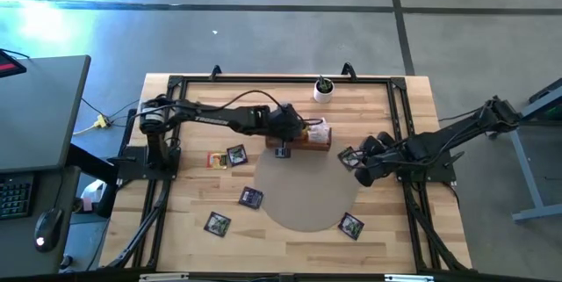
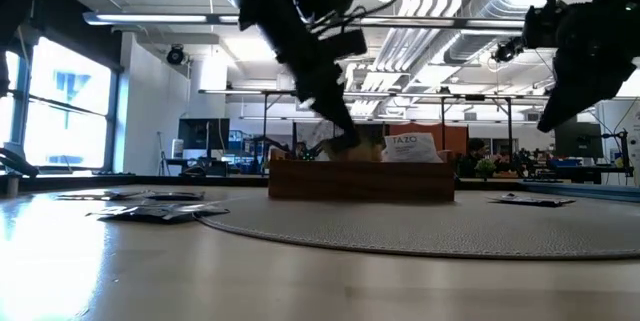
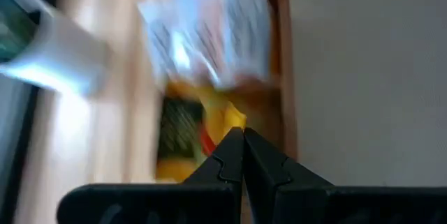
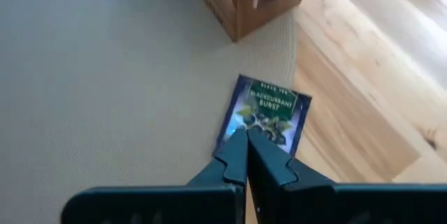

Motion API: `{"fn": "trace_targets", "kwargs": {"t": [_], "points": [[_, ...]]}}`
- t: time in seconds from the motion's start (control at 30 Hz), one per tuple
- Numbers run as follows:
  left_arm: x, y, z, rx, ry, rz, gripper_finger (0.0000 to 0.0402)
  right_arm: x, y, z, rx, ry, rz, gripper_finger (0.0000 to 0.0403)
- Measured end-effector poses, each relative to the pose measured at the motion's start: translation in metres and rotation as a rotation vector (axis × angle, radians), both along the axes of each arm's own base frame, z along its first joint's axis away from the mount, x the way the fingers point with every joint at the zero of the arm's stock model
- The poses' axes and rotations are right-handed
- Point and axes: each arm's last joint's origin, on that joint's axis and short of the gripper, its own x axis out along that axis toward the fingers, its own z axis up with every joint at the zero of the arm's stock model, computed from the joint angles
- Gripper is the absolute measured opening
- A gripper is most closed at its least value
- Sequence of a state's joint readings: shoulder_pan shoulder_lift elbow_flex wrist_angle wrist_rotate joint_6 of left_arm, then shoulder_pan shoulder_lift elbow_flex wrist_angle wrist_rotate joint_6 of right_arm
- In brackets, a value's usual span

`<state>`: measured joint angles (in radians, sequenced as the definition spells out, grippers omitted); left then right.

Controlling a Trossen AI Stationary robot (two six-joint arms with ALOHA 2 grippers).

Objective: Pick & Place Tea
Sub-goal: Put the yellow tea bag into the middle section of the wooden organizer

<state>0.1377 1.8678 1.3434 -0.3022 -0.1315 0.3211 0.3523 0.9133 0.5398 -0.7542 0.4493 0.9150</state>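
A wooden box (image 1: pixel 318 144) stands on a round grey mat (image 1: pixel 307 198) and holds several standing tea sachets, whitish ones (image 3: pixel 209 35) among them. My left gripper (image 3: pixel 243 135) reaches down into the box, shut and empty, just above a yellow sachet (image 3: pixel 222 118). My right gripper (image 4: pixel 246 135) is shut and empty, hovering above a dark blue sachet (image 4: pixel 269 109) that lies flat on the mat's right edge. More sachets lie flat on the table: an orange one (image 1: pixel 215 160), dark ones (image 1: pixel 236 155) (image 1: pixel 251 197) (image 1: pixel 217 223) and one on the mat (image 1: pixel 351 226). My left gripper points at the yellow sachet with nothing between its two fingertips. The fingers slant down from the table's left into the box (image 2: pixel 345 141). The sachet lies among the other sachets in the box; the picture is blurred.
A small white cup with a plant (image 1: pixel 324 90) stands behind the box near the far edge. Black frame rails (image 1: pixel 176 84) run along the table's sides. Bare wood lies at the near side between the loose sachets.
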Motion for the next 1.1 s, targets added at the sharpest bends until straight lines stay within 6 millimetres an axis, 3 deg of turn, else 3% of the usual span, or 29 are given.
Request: {"fn": "trace_targets", "kwargs": {"t": [0.2,0.33,0.67,0.8,0.97,1.1], "points": [[-0.002,0.003,0.001,0.127,0.043,0.037,0.0001,0.007,0.002,0.004,-0.027,-0.061,0.068,0.0002],[-0.002,0.003,0.001,0.122,0.041,0.026,0.0013,0.012,0.004,0.007,-0.043,-0.104,0.114,0.0001],[0.001,0.000,0.003,0.074,-0.005,-0.021,0.0120,0.017,0.006,0.012,-0.075,-0.165,0.159,0.0001],[0.004,-0.004,0.005,0.097,-0.033,-0.011,0.0146,0.019,0.005,0.013,-0.120,-0.179,0.161,0.0004],[0.006,-0.008,0.014,0.153,-0.035,0.085,0.0151,0.022,0.006,0.017,-0.167,-0.217,0.188,0.0001],[0.004,-0.011,0.028,0.069,0.025,0.162,0.0151,0.025,0.006,0.020,-0.181,-0.253,0.200,0.0004]]}}
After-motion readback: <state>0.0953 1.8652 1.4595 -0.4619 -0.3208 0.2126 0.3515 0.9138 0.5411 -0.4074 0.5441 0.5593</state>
